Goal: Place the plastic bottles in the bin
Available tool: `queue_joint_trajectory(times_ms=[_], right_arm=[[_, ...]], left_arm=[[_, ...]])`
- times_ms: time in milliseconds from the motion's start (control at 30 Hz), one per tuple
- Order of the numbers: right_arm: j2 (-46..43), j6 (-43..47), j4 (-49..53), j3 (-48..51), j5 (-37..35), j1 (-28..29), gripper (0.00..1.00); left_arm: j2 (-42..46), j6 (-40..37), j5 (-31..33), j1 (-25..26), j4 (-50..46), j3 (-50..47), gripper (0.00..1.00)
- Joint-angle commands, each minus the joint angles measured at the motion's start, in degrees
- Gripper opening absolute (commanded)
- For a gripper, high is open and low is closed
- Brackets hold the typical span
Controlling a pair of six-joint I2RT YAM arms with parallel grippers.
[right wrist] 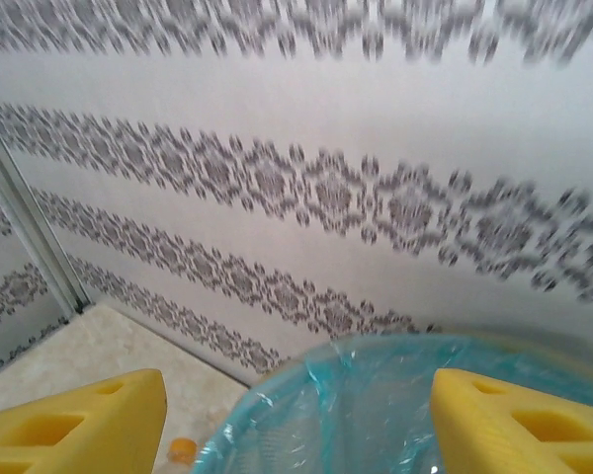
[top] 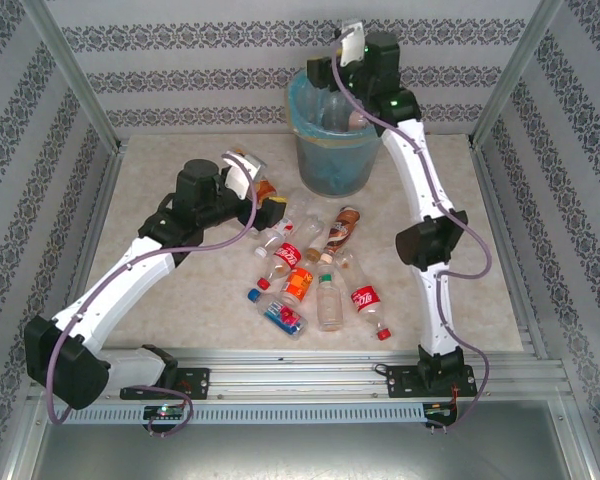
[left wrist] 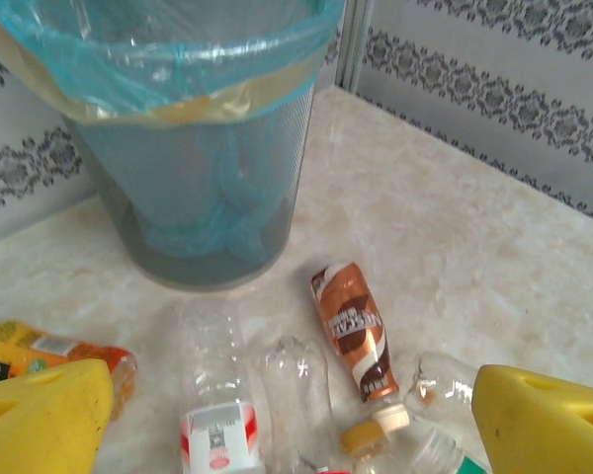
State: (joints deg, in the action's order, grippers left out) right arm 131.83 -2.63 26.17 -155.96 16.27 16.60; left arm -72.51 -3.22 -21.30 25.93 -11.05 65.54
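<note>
the left pincer (left wrist: pixel 292 400) stood apart, with nothing between its 2 yellow fingers (left wrist: pixel 40 420). its own camera showed what lay just ahead: 1 brown-label bottle (left wrist: pixel 351 326), 1 orange-label bottle (left wrist: pixel 64 355) beside the left finger, 1 clear bottle (left wrist: pixel 217 415) with a red and white label, and 2 more clear ones. all 5 lay flat on the table (left wrist: pixel 494 257). beyond them the bin (left wrist: pixel 208 188) stood upright, its blue liner (left wrist: pixel 178 79) folded over the rim.

the right pincer (right wrist: pixel 296 425) was apart too and gripped nothing. its camera looked past its 2 fingers at the liner's rim right below and at the patterned wall (right wrist: pixel 306 188), which was blurred.

the top view added the whole spread. the right arm reached over the bin at the far side of the table, and 1 bottle (top: pixel 336 108) showed inside the bin's mouth. 10 or so bottles (top: pixel 329 303) lay in a loose cluster between the bin and the arm bases, with the left pincer at the cluster's far left edge. some overlapped, so i could not be sure of that count.
</note>
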Motion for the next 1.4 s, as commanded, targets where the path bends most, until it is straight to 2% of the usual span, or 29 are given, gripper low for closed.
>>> queue_joint_trajectory(times_ms=[0,133,233,300,367,433,500,600,867,1033,1367], right_arm=[[-11.65,3.10,1.03,5.25,-2.41,1.46,0.72],[-23.25,3.82,-1.76,21.02,-3.49,3.03,0.72],[-31.51,4.83,-5.25,33.19,-4.56,5.37,0.73],[-36.10,6.94,-7.24,39.50,-5.59,7.37,0.74],[-39.18,8.72,-7.31,42.74,-6.72,9.12,0.74],[-41.57,9.85,-6.57,44.70,-7.27,10.55,0.75],[-44.02,10.32,-7.11,47.61,-7.41,11.70,0.75],[-47.04,10.28,-8.03,52.07,-5.85,12.46,0.76],[-57.13,9.37,-8.63,64.73,-8.85,13.63,0.76],[-62.69,9.00,-8.56,72.63,-12.53,13.63,0.76],[-65.93,8.52,-8.98,78.73,-16.35,13.72,0.76]], left_arm=[[-1.44,0.59,0.94,0.62,-9.22,3.02,0.93],[-3.78,4.92,6.45,0.68,-16.80,5.86,0.92],[-6.01,10.23,14.46,0.49,-21.11,7.62,0.93],[-9.94,15.42,20.37,-1.89,-26.44,11.26,0.95],[-14.98,20.23,16.77,-7.32,-31.11,16.12,0.95],[-19.47,24.52,11.79,-12.06,-31.35,18.21,0.93],[-22.68,28.95,7.43,-15.65,-27.39,17.45,0.92],[-25.59,35.15,5.06,-18.05,-21.19,15.27,0.93],[-32.02,43.63,4.97,-19.22,-14.60,14.07,0.93],[-35.15,44.48,6.99,-19.17,-14.25,13.47,0.93],[-38.21,44.60,9.80,-18.93,-13.95,11.88,0.93]])
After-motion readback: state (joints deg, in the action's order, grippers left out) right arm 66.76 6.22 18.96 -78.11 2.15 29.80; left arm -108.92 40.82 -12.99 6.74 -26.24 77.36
